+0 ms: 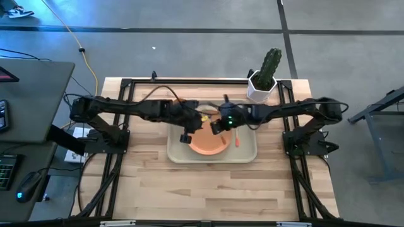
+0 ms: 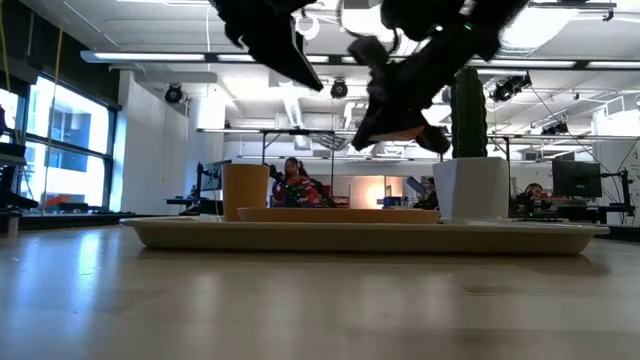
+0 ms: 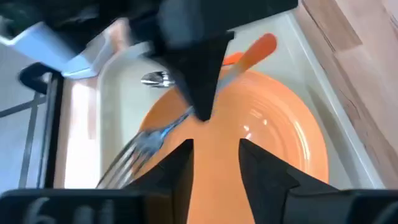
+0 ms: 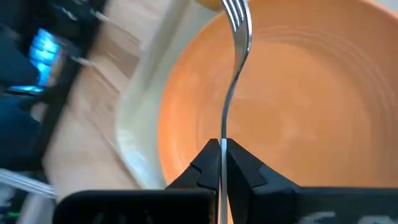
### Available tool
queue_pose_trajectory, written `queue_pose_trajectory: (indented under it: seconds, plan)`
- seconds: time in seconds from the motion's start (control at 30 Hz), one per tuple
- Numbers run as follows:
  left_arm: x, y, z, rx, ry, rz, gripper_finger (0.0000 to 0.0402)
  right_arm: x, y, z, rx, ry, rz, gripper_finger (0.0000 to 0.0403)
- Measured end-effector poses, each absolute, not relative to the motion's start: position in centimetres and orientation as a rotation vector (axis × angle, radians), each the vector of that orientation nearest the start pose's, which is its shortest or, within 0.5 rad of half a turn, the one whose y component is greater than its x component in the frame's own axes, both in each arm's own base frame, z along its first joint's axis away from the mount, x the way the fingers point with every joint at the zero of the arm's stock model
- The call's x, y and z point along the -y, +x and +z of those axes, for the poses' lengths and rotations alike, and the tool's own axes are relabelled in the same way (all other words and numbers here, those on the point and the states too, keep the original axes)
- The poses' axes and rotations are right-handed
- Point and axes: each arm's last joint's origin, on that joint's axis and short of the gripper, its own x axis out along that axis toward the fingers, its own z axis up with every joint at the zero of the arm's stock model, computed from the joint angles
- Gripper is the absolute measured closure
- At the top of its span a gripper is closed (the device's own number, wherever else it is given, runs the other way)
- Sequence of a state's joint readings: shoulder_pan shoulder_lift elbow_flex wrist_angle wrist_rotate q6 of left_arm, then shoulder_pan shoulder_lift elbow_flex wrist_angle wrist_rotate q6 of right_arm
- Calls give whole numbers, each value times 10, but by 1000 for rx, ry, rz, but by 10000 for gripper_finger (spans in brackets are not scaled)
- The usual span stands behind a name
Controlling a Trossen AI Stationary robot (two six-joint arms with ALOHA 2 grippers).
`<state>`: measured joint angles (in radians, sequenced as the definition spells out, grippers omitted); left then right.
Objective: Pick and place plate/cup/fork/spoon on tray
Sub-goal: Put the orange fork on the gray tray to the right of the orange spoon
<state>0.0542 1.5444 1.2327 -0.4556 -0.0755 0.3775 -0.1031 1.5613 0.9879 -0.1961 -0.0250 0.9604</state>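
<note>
The cream tray (image 1: 246, 154) lies mid-table with the orange plate (image 1: 208, 145) on it. The orange cup (image 2: 245, 190) stands on the tray's left part in the low view. The spoon (image 1: 237, 137) lies on the tray, right of the plate; its bowl (image 3: 155, 79) shows in the left wrist view. My right gripper (image 1: 216, 126) is above the plate, shut on the fork (image 4: 236, 37). My left gripper (image 1: 186, 135) hangs open and empty over the plate's left rim, its fingers (image 3: 186, 165) near the fork's tines (image 3: 134, 155). My right gripper pinches the fork's thin metal neck (image 4: 222, 140) between its two fingertips, just ahead of the orange handle (image 3: 258, 46). The fingers (image 3: 199, 81) point down from above and lie across the fork. The fork seems lifted clear over the plate, its tines toward the tray's left.
A white pot with a green cactus (image 1: 262, 85) stands at the table's far right, just behind the tray. Both arms meet over the tray's middle. Bare wooden tabletop (image 1: 214, 189) lies toward the near edge. People sit in the room behind the table.
</note>
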Motion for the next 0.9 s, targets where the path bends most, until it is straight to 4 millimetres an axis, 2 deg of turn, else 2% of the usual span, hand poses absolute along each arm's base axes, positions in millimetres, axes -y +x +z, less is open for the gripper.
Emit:
queue_pose_trajectory:
  seconds: [0.13,0.2,0.3,0.43,0.5,0.57,0.67,0.73,0.9]
  plan:
    - [-30,323,300,-708,303,-23,265,31,296,211,-465,1059,-370,402]
    - [-37,317,310,-669,275,-17,263,30,279,207,-390,1082,-392,402]
    - [-46,313,325,-564,243,28,264,27,254,198,-345,1066,-459,402]
    - [-61,311,341,-434,180,64,264,19,232,195,-284,1045,-496,402]
    - [-66,309,344,-404,146,59,264,15,220,187,-269,1045,-552,402]
    - [-70,310,345,-366,125,55,264,14,212,177,-256,1064,-605,402]
    - [-78,309,346,-344,-9,114,264,14,201,158,-273,1117,-670,403]
    - [-82,308,347,-327,-70,134,264,14,198,153,-276,1132,-681,403]
    - [-91,300,355,-298,-67,164,264,15,188,139,-348,1148,-816,403]
